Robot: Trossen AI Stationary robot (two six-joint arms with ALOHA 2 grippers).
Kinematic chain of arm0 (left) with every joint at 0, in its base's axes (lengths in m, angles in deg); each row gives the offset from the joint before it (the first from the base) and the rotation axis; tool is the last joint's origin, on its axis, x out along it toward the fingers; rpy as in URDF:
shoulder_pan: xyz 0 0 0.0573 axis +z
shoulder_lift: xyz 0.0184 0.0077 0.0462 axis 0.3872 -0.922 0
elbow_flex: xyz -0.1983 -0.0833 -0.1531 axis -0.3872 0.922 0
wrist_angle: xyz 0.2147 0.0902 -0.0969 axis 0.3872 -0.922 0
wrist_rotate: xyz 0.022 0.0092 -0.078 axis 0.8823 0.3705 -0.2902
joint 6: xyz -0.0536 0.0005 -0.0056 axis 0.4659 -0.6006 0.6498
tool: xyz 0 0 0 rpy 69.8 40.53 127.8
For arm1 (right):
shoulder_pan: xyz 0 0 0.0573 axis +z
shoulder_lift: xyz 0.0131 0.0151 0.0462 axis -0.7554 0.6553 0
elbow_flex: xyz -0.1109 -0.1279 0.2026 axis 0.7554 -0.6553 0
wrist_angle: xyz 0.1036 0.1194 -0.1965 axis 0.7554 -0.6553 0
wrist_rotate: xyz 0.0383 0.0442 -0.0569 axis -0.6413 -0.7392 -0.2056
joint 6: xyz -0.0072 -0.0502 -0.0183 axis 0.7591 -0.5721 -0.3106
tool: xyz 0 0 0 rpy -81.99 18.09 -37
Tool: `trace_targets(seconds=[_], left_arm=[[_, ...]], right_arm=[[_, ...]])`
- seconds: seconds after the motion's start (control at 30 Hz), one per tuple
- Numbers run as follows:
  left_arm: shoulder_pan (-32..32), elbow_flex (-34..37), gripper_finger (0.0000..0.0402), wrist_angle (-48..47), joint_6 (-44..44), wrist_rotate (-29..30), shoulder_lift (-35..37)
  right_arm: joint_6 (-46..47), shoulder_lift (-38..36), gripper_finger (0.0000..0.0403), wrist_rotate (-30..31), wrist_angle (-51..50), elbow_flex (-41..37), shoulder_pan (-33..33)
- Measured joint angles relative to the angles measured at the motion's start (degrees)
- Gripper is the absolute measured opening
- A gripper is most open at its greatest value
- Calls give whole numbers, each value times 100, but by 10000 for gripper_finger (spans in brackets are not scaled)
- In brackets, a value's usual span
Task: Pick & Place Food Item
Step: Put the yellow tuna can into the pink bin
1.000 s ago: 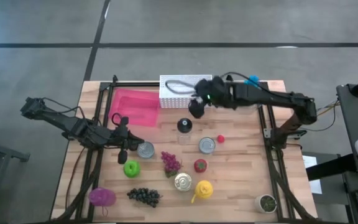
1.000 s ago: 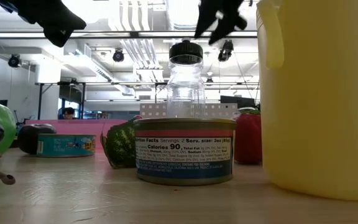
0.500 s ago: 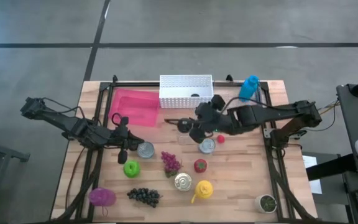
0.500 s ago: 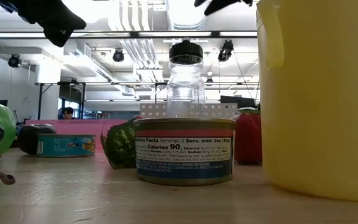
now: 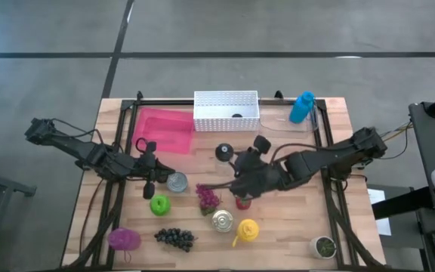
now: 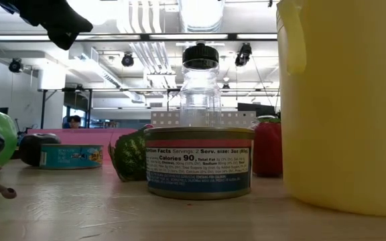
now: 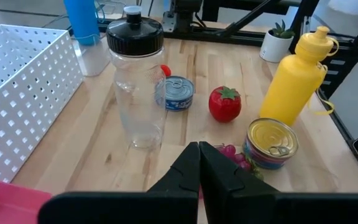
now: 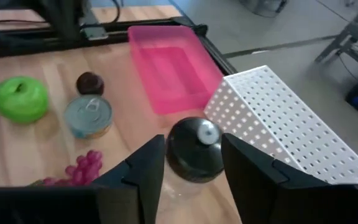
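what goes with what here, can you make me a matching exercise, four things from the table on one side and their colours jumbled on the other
Things:
1. apple
2. tray
3. basket
4. squeeze bottle

Colours:
A. white
B. yellow
C. green
D. pink

Pairs: 1-C, 2-D, 3-A, 4-B

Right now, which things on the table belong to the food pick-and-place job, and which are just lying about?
Likely job: strawberry, red grapes, green apple, dark grapes, pink tray, white basket.
Lying about: clear jar, blue bottle, yellow bottle, potted plant.
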Motion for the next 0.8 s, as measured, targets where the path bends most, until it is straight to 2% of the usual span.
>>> trace_targets(seconds=[0.8], left_arm=[[-2,0,6,19,15,0,-1]], right_arm=[[376,-10,109,-9,-256,0,122]])
